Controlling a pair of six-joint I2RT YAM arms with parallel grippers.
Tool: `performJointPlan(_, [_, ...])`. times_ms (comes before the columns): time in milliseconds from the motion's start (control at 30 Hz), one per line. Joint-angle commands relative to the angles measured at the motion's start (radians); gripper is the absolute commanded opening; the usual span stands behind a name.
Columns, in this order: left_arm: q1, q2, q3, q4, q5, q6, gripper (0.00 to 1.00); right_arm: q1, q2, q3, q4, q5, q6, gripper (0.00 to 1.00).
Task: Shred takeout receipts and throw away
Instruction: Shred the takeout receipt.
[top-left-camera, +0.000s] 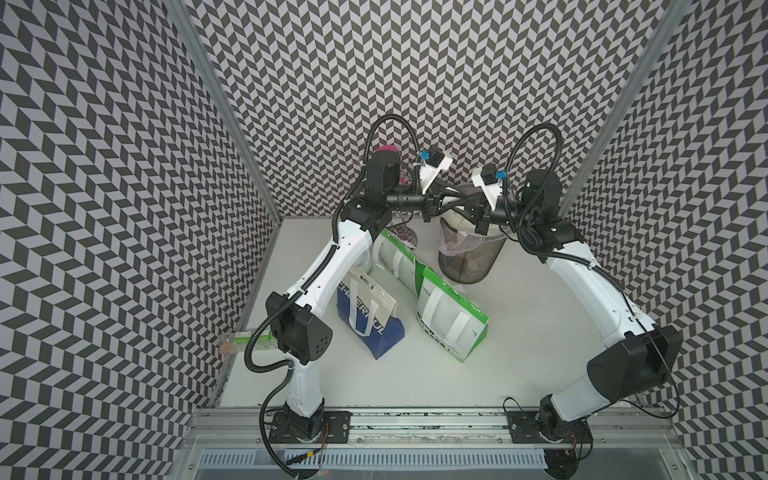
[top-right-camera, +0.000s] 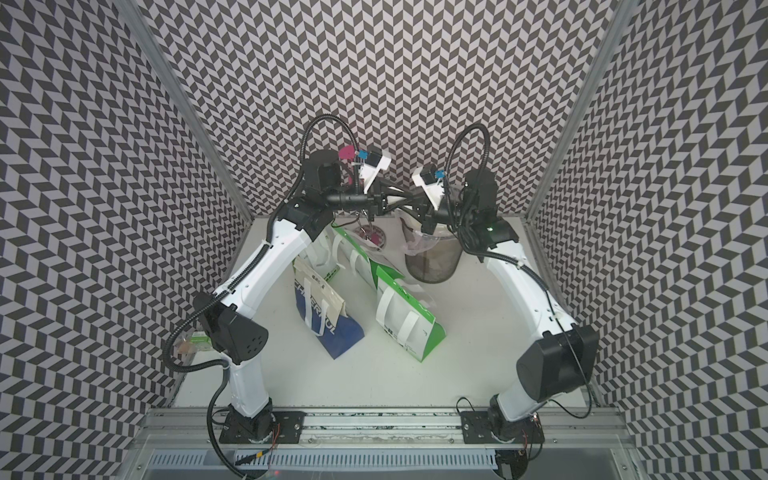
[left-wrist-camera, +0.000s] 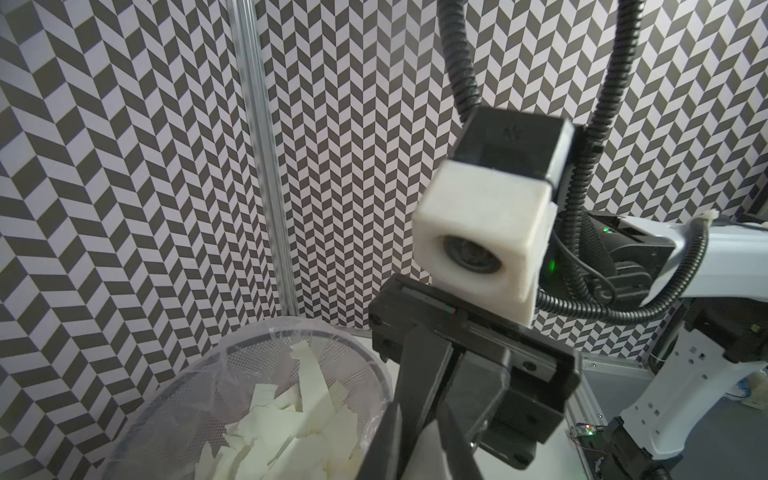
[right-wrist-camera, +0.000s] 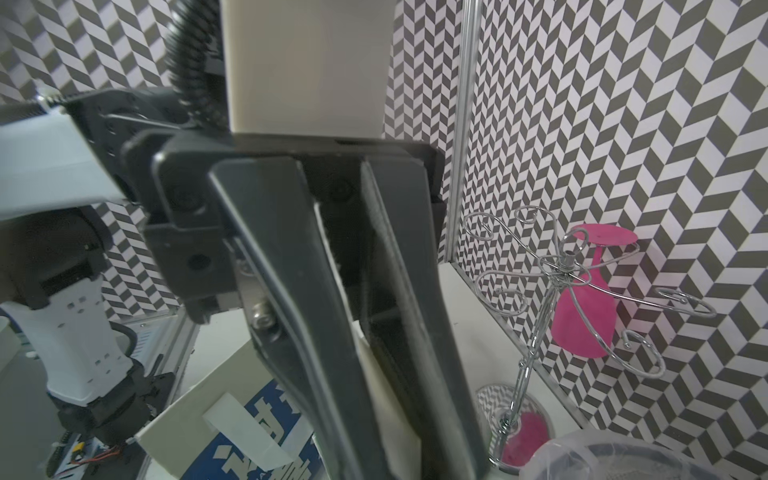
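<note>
Both arms meet fingertip to fingertip above the black mesh trash basket (top-left-camera: 469, 257) at the back of the table. My left gripper (top-left-camera: 456, 198) and right gripper (top-left-camera: 462, 198) are both shut on one cream takeout receipt (right-wrist-camera: 374, 395), which is stretched between them. The right wrist view shows the slip running between the left gripper's fingers (right-wrist-camera: 291, 270). In the left wrist view the right gripper's fingers (left-wrist-camera: 419, 382) close on the same slip (left-wrist-camera: 424, 459). Several torn receipt pieces (left-wrist-camera: 291, 428) lie in the lined basket (left-wrist-camera: 365, 374) below.
A blue-and-cream bag (top-left-camera: 370, 316) and two green-and-white bags (top-left-camera: 453, 316) (top-left-camera: 395, 257) lie mid-table. At the back left, beside the basket, stands a wire rack (right-wrist-camera: 561, 266) holding a pink glass (right-wrist-camera: 582, 320). Patterned walls close in on three sides.
</note>
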Motion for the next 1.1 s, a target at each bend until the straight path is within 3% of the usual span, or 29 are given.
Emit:
performJointPlan(0, [-0.009, -0.007, 0.019, -0.055, 0.0, 0.021, 0.13, 0.025, 0.006, 0.046, -0.065, 0.112, -0.093, 0.0])
performJointPlan(100, [-0.009, -0.007, 0.022, -0.059, -0.011, 0.018, 0.0, 0.041, 0.002, 0.056, -0.074, 0.185, -0.103, 0.0])
performJointPlan(233, [-0.008, 0.005, 0.054, -0.135, -0.103, 0.043, 0.0, 0.066, -0.032, 0.027, -0.016, 0.311, -0.103, 0.0])
performJointPlan(367, [-0.001, 0.016, 0.098, -0.202, -0.3, 0.033, 0.0, 0.091, -0.129, -0.092, 0.168, 0.482, -0.097, 0.0])
performJointPlan(600, [0.003, 0.013, 0.094, -0.162, -0.403, -0.03, 0.0, 0.166, -0.234, -0.257, 0.391, 0.771, -0.231, 0.0])
performJointPlan(967, [0.022, 0.067, 0.116, -0.106, -0.565, -0.053, 0.0, 0.107, -0.352, -0.358, 0.466, 0.84, -0.198, 0.0])
performJointPlan(1067, [0.023, 0.112, 0.162, -0.086, -0.5, -0.062, 0.0, 0.061, -0.37, -0.357, 0.457, 0.783, -0.159, 0.0])
